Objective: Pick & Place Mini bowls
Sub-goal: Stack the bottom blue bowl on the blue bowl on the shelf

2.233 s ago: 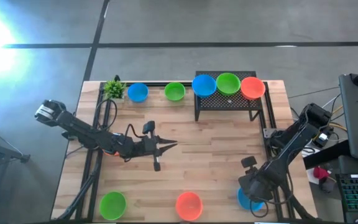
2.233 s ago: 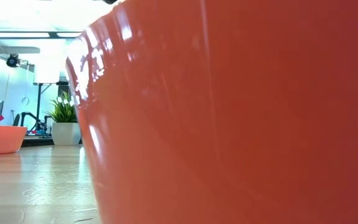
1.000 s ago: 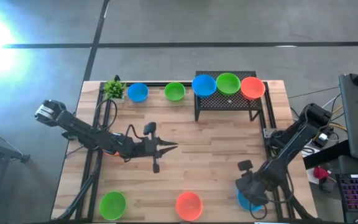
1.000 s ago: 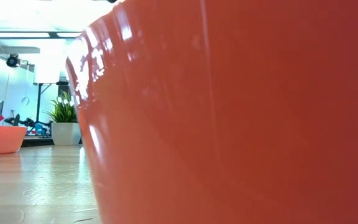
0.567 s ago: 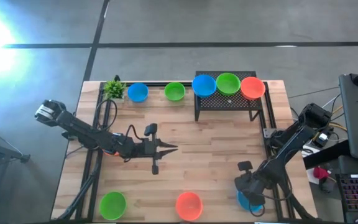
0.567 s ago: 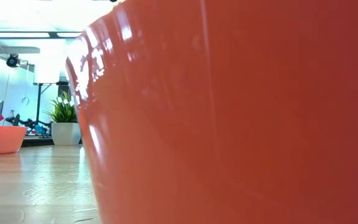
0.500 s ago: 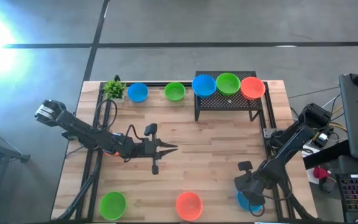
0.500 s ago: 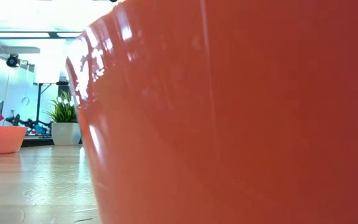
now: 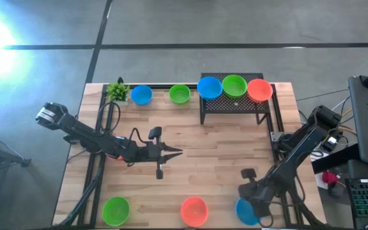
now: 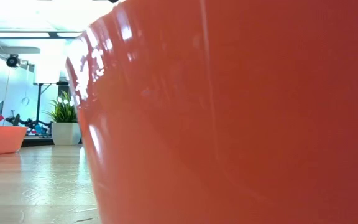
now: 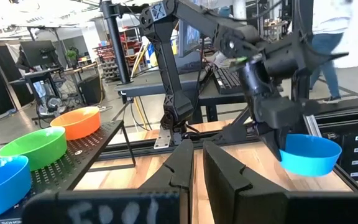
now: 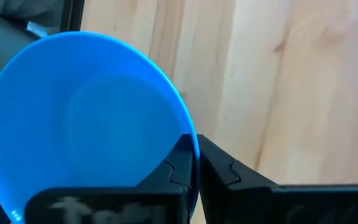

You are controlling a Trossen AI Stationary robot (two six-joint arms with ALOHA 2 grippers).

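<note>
My right gripper [image 9: 253,195] is near the table's near right corner, shut on a blue mini bowl [image 9: 246,211], which also shows in the left wrist view [image 11: 309,154] and the right wrist view [image 12: 86,118]. My left gripper [image 9: 179,151] waits shut over the table's middle, pointing right. A green bowl [image 9: 115,209] and an orange-red bowl [image 9: 193,211] rest on their bases at the near edge. The orange-red bowl [image 10: 241,112] fills the low view. Blue [image 9: 141,95] and green [image 9: 179,94] bowls sit at the far edge. Three more stand on a black rack [image 9: 232,105]. My right gripper pinches the blue bowl's rim [image 12: 185,132] on its far side, one finger [image 12: 174,167] inside the bowl and the other [image 12: 222,173] outside. The fingers come from above, pointing down. The bowl hangs lifted clear of the table, about level [image 11: 309,154].
A small leafy plant [image 9: 117,91] stands at the far left corner. The black mesh rack carries blue [image 9: 209,87], green [image 9: 234,85] and orange-red [image 9: 259,90] bowls. Bare wood [image 9: 216,160] lies between the two arms. Equipment and a keyboard sit right of the table.
My right gripper, shut on the blue bowl, has moved toward the table's left edge, carrying the bowl with it. The left arm has kept still.
</note>
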